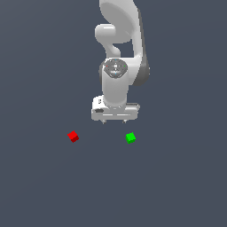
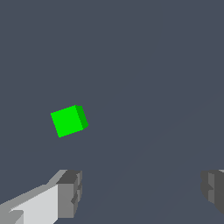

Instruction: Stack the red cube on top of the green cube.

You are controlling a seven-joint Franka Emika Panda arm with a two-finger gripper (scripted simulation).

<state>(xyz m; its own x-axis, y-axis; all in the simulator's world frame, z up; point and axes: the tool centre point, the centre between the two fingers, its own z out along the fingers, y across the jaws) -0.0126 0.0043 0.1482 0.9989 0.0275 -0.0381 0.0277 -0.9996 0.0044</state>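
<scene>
A: Exterior view is showing the arm [image 1: 119, 53] hanging over the floor, the gripper [image 1: 115, 120] spreading its fingers wide and carrying nothing.

B: And the cubes?

A: The red cube [image 1: 73, 136] is sitting well apart toward that view's left; the green cube [image 1: 130, 138] is lying near the gripper, toward the right.

B: The wrist view is catching only the green cube [image 2: 69, 120], beyond the fingertips [image 2: 70, 192].

A: That is the risk, I think: descending here could be nudging green, or grabbing the wrong cube entirely.
</scene>
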